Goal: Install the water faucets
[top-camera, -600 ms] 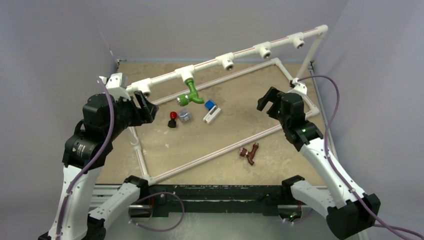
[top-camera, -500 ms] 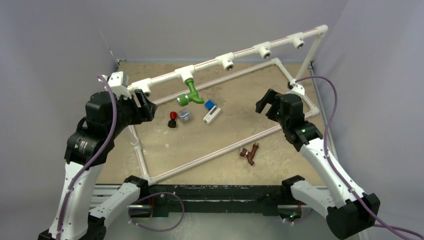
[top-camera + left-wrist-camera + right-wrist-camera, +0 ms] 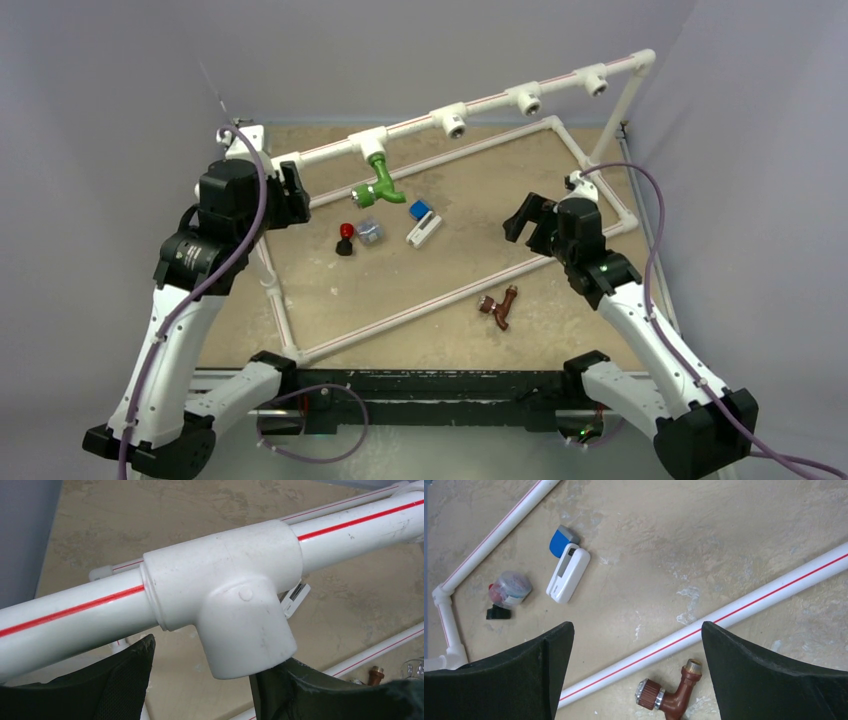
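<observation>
Glossy white plastic pipe rail with a thin red stripe (image 3: 480, 103) runs raised across the back, smooth tee fittings along it. The bright green bent plastic faucet (image 3: 378, 190) hangs from the rail's second tee from the left, spout curling down. At the rail's left end, the left gripper (image 3: 212, 652) is part open, matte black fingers either side of the rounded white tee socket (image 3: 240, 630), not clamping it. Well nearer than the rail, the reddish-brown faucet (image 3: 669, 692) lies flat on the mottled sandy tabletop (image 3: 400, 280), ribbed knob and threaded brass-coloured tip showing. The right gripper (image 3: 637, 627) hovers above it, jaws fully apart, holding nothing.
</observation>
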Available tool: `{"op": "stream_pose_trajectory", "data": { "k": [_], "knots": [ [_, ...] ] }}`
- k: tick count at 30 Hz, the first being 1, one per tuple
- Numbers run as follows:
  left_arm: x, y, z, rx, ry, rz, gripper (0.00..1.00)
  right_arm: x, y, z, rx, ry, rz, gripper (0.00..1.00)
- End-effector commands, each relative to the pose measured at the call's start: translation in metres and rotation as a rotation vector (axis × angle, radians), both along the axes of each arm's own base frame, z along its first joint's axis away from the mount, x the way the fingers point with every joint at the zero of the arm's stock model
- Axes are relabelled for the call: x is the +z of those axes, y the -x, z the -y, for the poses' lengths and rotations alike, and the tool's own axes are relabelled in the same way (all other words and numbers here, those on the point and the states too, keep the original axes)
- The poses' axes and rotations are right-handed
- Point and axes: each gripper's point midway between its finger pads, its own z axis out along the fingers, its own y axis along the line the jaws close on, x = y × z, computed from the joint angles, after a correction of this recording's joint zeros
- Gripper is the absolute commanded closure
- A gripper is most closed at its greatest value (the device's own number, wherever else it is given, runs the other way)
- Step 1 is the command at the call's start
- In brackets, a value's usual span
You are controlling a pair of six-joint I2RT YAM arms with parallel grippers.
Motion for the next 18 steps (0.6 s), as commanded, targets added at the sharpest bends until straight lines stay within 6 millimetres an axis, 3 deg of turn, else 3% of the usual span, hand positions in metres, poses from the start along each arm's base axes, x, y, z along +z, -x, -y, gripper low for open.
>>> {"op": "stream_pose_trajectory", "data": {
  "k": [1, 8, 12, 18],
  "knots": [
    [0.021, -0.028, -0.009, 0.059, -0.052, 0.095, 0.36, -0.007, 0.006, 0.002, -0.02, -0.011, -0.044, 0.01],
    [0.025, -0.059, -0.013, 0.093, -0.091, 0.118, 0.34, -0.016, 0.009, -0.001, -0.043, -0.042, -0.102, 0.02],
    [0.026, -0.079, -0.035, 0.142, -0.086, 0.125, 0.34, -0.023, 0.01, -0.005, -0.016, -0.033, -0.139, 0.01],
    [0.018, -0.102, -0.052, 0.204, -0.074, 0.114, 0.34, -0.017, 0.012, -0.008, -0.006, -0.079, -0.088, 0.01]
  ]
}}
